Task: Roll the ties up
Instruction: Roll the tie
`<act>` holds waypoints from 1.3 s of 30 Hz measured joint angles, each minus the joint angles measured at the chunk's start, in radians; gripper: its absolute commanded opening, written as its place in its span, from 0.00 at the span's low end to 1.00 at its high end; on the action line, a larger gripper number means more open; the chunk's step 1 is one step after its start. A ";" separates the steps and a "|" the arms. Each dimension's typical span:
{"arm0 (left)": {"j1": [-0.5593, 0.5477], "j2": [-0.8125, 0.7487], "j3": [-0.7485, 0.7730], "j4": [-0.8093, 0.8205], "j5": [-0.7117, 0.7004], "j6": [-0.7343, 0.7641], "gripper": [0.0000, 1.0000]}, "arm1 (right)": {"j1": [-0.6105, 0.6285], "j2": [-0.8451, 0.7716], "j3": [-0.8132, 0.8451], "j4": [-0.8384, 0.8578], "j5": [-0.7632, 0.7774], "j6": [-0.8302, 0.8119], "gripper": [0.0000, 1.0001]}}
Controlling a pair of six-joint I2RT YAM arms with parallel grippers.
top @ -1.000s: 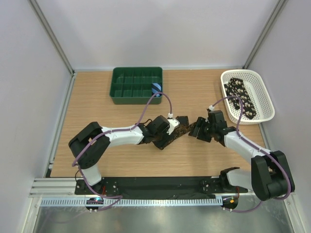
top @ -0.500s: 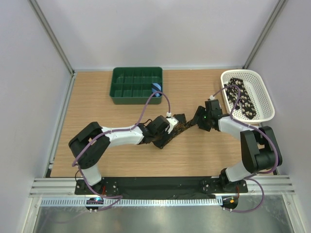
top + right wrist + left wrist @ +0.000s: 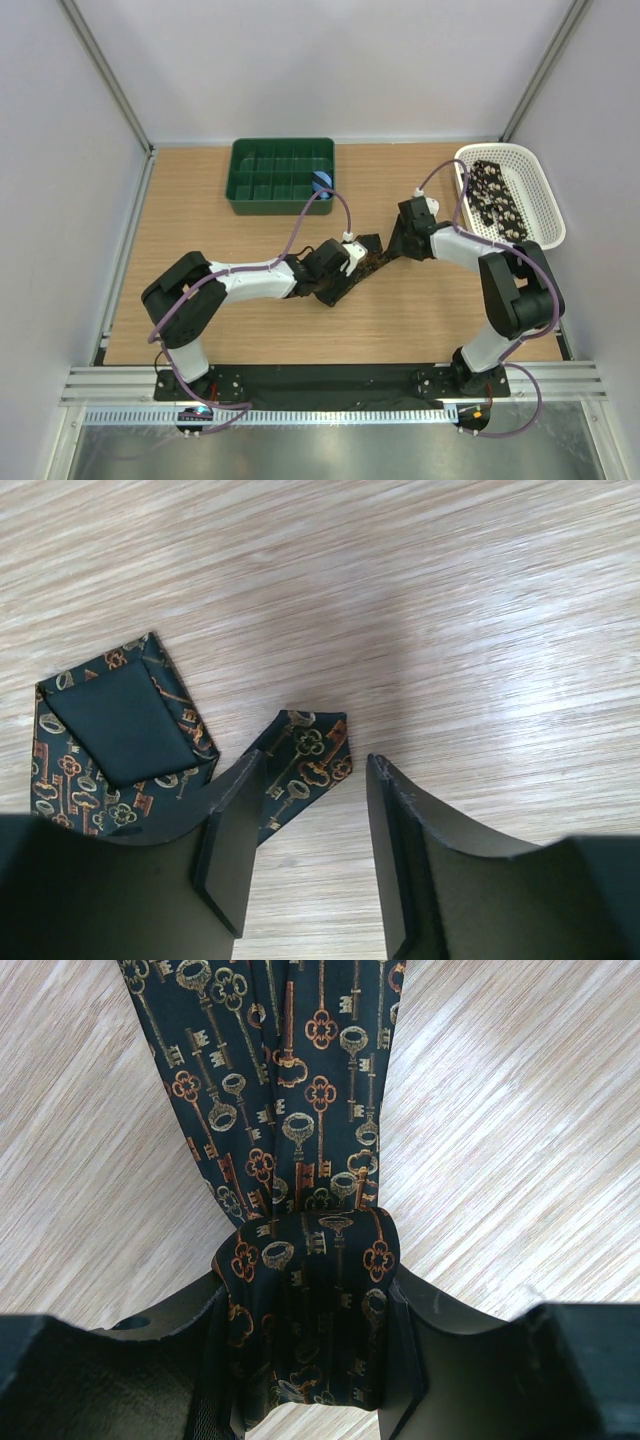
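Table (image 3: 200, 220): light wood top, white walls (image 3: 320, 70) on 3 sides, arm bases at near edge.
Green tray (image 3: 282, 175): back of table, left of centre, split into compartments.
Blue roll (image 3: 320, 183): small, at tray's right front corner. Can't tell if it's inside a compartment or on the rim.
Basket (image 3: 540, 215): white, far right, back.
Spotted tie (image 3: 497, 200): black w/ pale spots, lying lengthwise in the basket.
Key-print tie (image 3: 290, 1090): dark cloth w/ orange & gold keys, mid-table btwn the two grippers. Its flat length runs away from the L wrist cam across the wood.
Rolled part (image 3: 305, 1340): thick bundle of the same tie, sits btwn the L fingers, touching both.
L gripper (image 3: 310, 1290): pinching the rolled part, one finger each side, low over the table.
L arm (image 3: 250, 280): reaches from left base to table centre, elbow bent.
R gripper (image 3: 312, 768): jaws spread, nothing clamped, wood shows in most of the gap.
Wide end (image 3: 110, 730): pointed, plain dark panel framed by print facing up, flat on wood left of the R fingers.
Narrow end (image 3: 315, 745): just beside the wide end, lying at the R fingertips, partly hidden by one finger (image 3: 230, 850). Contact w/ that finger: can't tell.
R arm (image 3: 500, 290): folded back from right base, wrist near the L gripper, apart from it in top view.
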 measured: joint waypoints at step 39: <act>-0.007 -0.023 -0.013 -0.041 -0.036 -0.004 0.33 | 0.069 0.031 0.229 0.030 -0.126 -0.139 0.01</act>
